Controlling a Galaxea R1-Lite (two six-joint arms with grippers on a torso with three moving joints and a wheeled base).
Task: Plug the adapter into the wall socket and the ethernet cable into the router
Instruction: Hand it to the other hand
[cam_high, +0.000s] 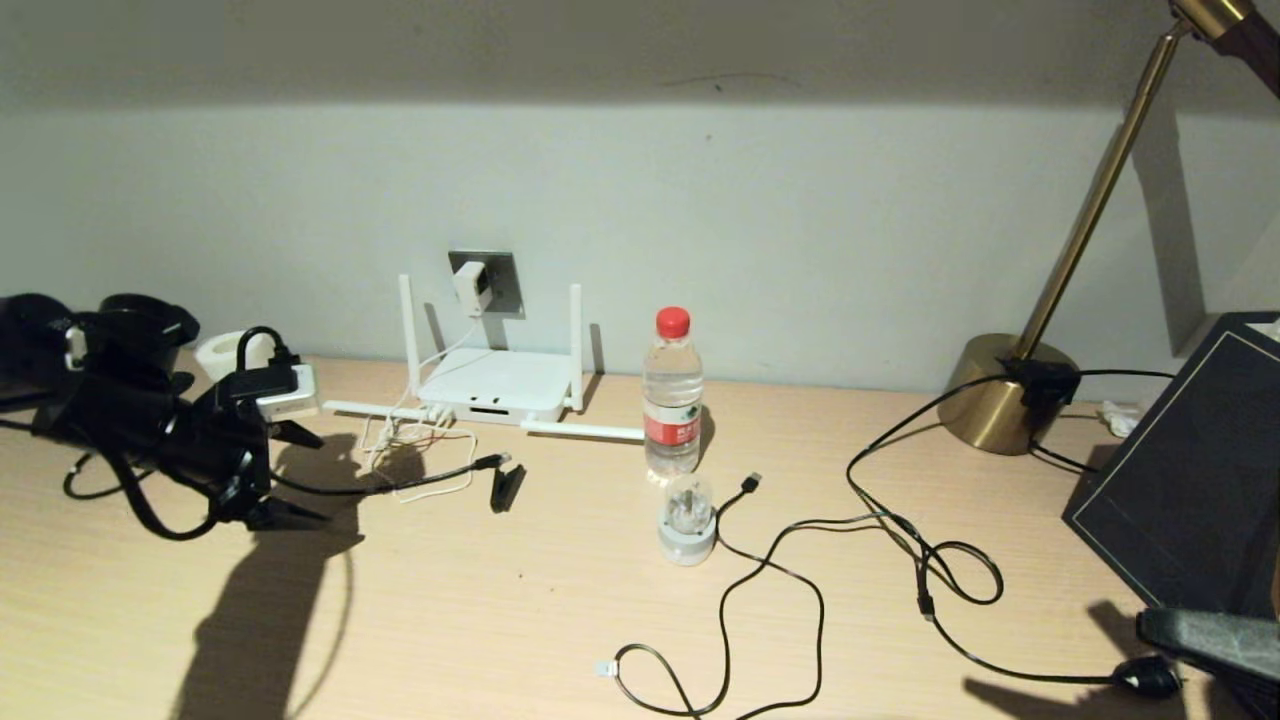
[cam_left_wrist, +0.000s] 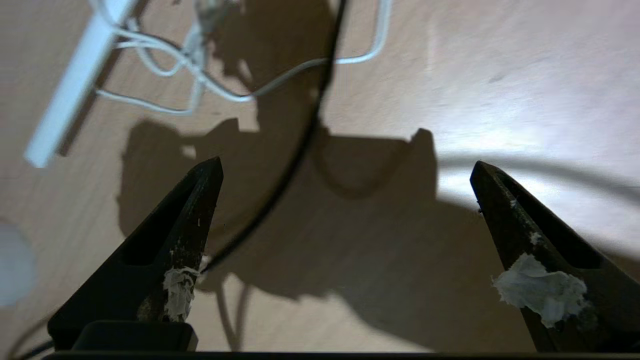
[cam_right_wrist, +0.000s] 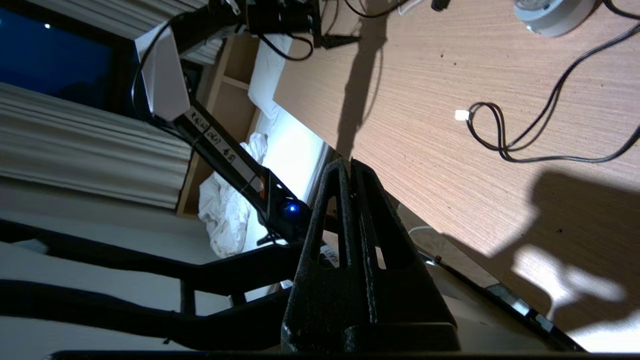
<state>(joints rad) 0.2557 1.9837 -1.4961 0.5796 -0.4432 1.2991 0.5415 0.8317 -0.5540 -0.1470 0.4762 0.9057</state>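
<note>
Adapter (cam_high: 470, 285) in wall socket (cam_high: 500, 282), left gripper (cam_high: 300, 472) open

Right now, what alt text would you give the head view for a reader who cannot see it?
The white adapter sits in the wall socket above the router, while the open left claw hovers over the desk near the ethernet cable. A water bottle stands right of the router.
</note>
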